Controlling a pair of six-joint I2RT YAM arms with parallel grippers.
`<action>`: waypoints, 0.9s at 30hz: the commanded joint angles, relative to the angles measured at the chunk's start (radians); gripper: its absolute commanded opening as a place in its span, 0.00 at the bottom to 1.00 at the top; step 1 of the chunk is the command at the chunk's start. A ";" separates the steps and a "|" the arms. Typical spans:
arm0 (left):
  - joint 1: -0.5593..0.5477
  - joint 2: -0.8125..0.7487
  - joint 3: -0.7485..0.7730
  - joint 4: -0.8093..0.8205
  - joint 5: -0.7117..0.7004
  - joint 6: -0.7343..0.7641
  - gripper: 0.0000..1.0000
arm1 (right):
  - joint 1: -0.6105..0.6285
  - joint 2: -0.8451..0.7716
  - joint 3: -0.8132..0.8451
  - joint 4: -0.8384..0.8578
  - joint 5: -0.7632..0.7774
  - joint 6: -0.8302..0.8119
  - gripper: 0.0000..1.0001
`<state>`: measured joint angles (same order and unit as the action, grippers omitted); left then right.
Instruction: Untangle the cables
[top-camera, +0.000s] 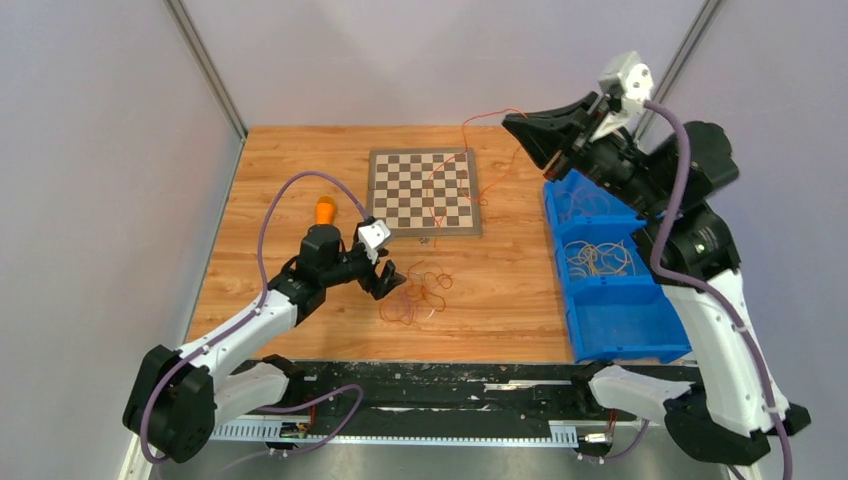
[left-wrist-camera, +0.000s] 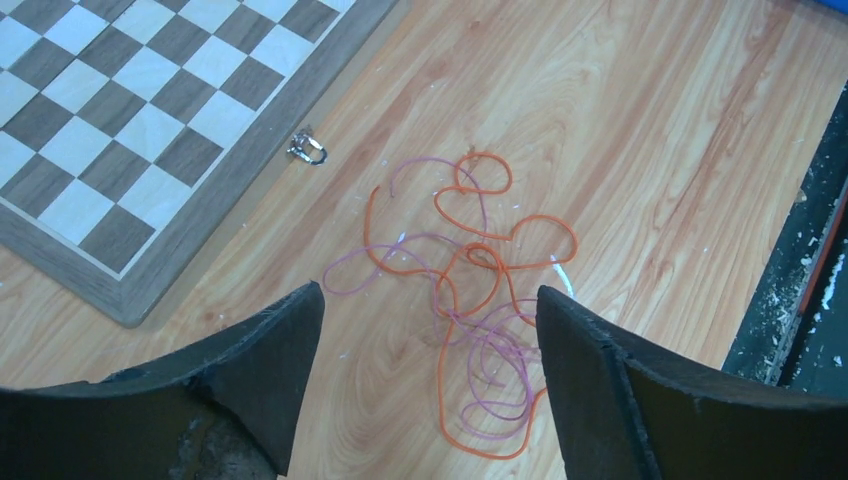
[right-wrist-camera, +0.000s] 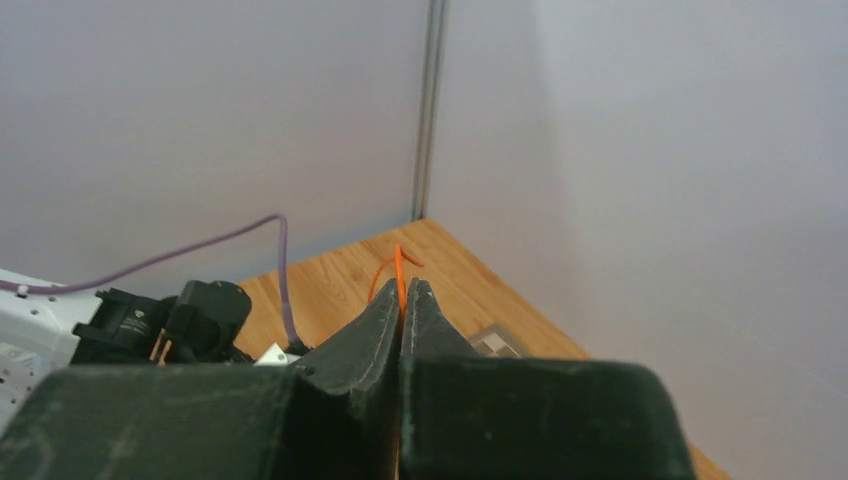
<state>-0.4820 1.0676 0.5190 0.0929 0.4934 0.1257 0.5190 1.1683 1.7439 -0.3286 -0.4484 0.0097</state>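
Just off the chessboard (top-camera: 424, 190) edge that faces the arm bases, a tangle of cables (left-wrist-camera: 470, 300) lies flat on the wooden counter (top-camera: 510, 300). Its wires are very thin. The bright orange ones bend into several small rounded loops, and paler pink-purple ones thread through them in slacker curls. The strands cross at many spots near the middle of the heap, and one long orange loop trails out on the side away from the chessboard.

The left jaws hang over this heap, spread wide and released, gripping nothing; the wires show in the gap between them. A small metal ring (left-wrist-camera: 307, 150) lies just beside the chessboard frame, apart from the tangle.

A single orange cable (right-wrist-camera: 399, 275) rises through the air above the chessboard, past its far right corner, to the right jaws held high above the counter. These are clenched on it, and a short end pokes out between the tips.

Right of the chessboard stand blue bins (top-camera: 620, 325). The middle one holds a coil of yellow cables (top-camera: 600, 258), and the one beyond it holds a few pale loops. Left of the chessboard sits an orange cylinder (top-camera: 325, 210).
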 joint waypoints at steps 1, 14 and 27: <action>0.003 -0.034 0.057 -0.086 0.004 0.073 0.87 | -0.104 -0.150 -0.035 -0.140 0.048 -0.061 0.00; 0.002 0.091 0.184 -0.125 0.023 0.054 0.95 | -0.436 -0.474 -0.134 -0.477 0.068 -0.170 0.00; 0.001 0.234 0.296 -0.099 0.093 0.000 0.97 | -0.636 -0.653 -0.391 -0.605 0.390 -0.266 0.00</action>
<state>-0.4820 1.2903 0.7742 -0.0334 0.5510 0.1440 -0.1131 0.5064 1.3869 -0.9161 -0.1814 -0.2279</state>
